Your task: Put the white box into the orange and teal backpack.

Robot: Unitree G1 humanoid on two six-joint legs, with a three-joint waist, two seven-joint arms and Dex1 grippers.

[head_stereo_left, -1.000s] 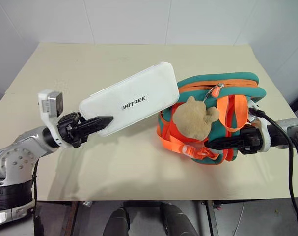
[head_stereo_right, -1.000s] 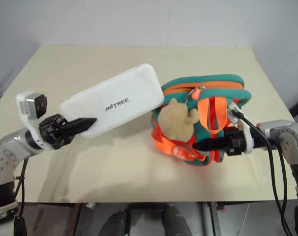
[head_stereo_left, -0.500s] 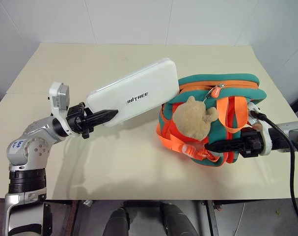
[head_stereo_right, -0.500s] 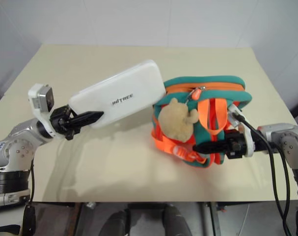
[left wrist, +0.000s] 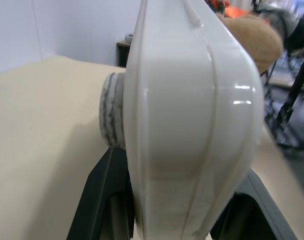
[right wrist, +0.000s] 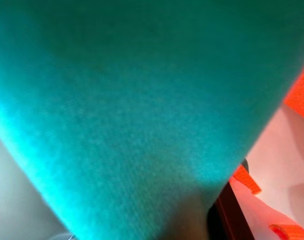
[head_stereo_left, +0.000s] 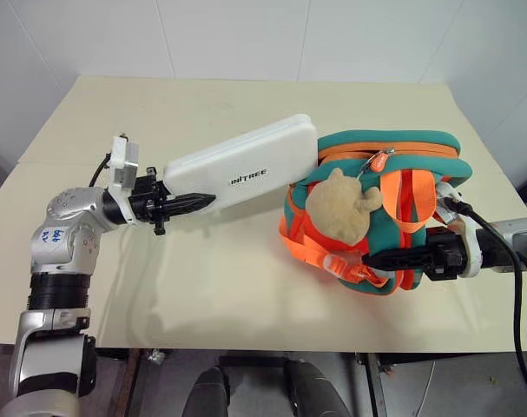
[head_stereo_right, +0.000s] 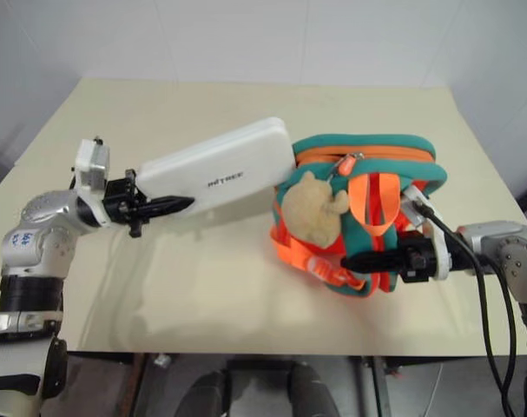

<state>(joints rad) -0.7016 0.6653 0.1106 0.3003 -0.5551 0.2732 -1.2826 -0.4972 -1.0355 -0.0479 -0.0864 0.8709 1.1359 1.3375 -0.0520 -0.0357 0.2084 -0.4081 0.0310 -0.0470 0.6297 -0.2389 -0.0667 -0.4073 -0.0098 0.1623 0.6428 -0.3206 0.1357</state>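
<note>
The white box (head_stereo_left: 246, 165) hangs above the table, slanting up to the right, its far end at the upper left edge of the orange and teal backpack (head_stereo_left: 424, 152). My left gripper (head_stereo_left: 198, 201) is shut on the box's near end; in the left wrist view the box (left wrist: 192, 125) stands on edge between the black fingers (left wrist: 104, 195). The backpack lies on the table's right side with a tan plush toy (head_stereo_left: 339, 208) on its front. My right gripper (head_stereo_left: 378, 259) is shut on the backpack's lower front edge, and teal fabric (right wrist: 131, 100) presses close to that wrist's camera.
The beige table (head_stereo_left: 202, 287) has bare surface under the box and to the left. White walls rise behind its far edge. A black cable (head_stereo_left: 506, 261) runs along my right arm.
My left arm has moved toward the table's far side and rolled, turning the box from face-up toward its edge. The box's far end stays by the backpack. The right gripper has kept still.
</note>
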